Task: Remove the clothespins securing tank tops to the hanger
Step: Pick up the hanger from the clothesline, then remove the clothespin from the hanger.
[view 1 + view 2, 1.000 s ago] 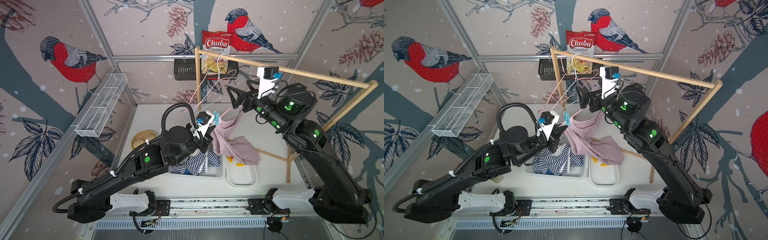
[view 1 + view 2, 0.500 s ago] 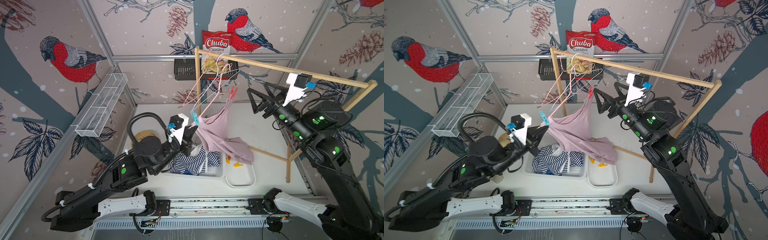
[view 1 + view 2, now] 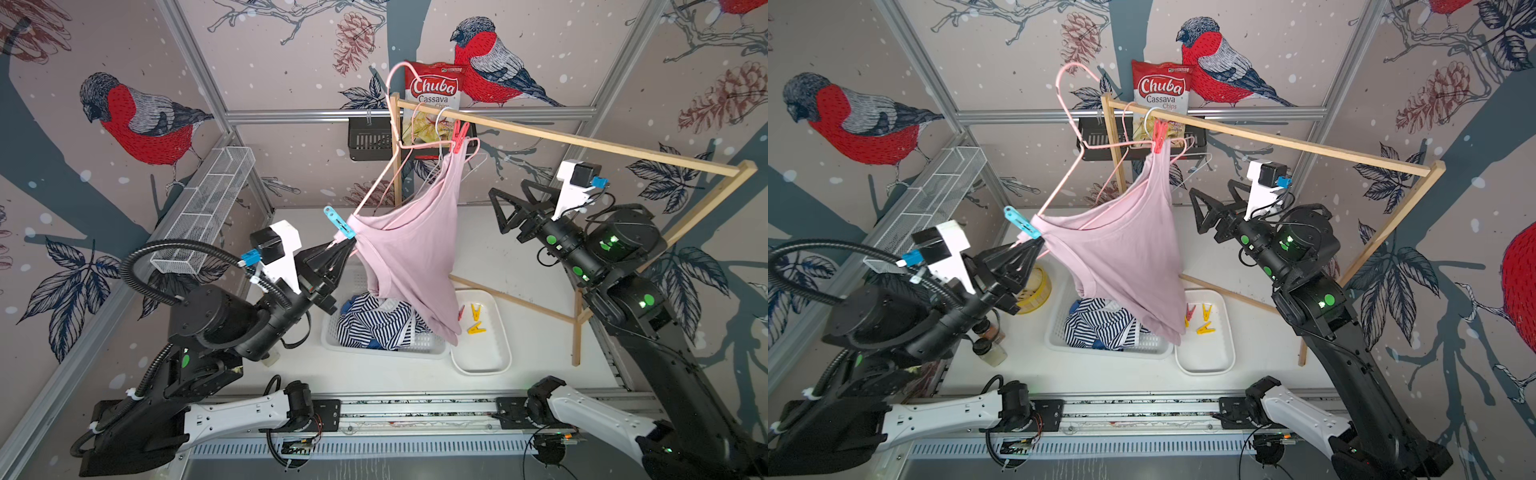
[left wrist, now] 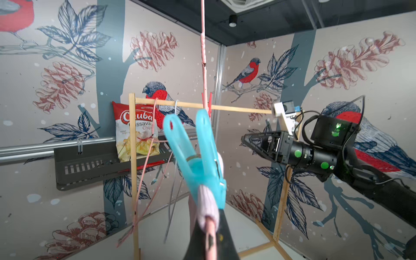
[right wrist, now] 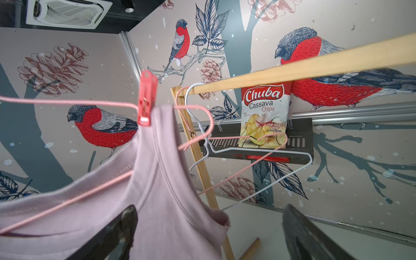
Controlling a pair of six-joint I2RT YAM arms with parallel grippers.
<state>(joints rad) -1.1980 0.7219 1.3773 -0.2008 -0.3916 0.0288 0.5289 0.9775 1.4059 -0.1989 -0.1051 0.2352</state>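
Over the last second the left gripper [image 3: 350,247] has dragged the pink hanger [image 3: 375,183] up and away from the rail. It is pinched on the hanger's end just below the teal clothespin [image 3: 338,222] — perhaps nipping the strap too. The right gripper [image 3: 509,193] has backed off, jaws spread and empty. The mauve tank top [image 3: 409,257] hangs stretched — the red clothespin [image 3: 458,135] and the teal one are still to remove.

Open air between right claw [image 3: 508,188] and pink top [image 3: 409,249]; wooden rail [image 3: 582,143] crosses overhead.

snack bag [image 5: 263,117] | brand: Chuba | product: Cassava Chips | flavour line: Chili Balado Flavor
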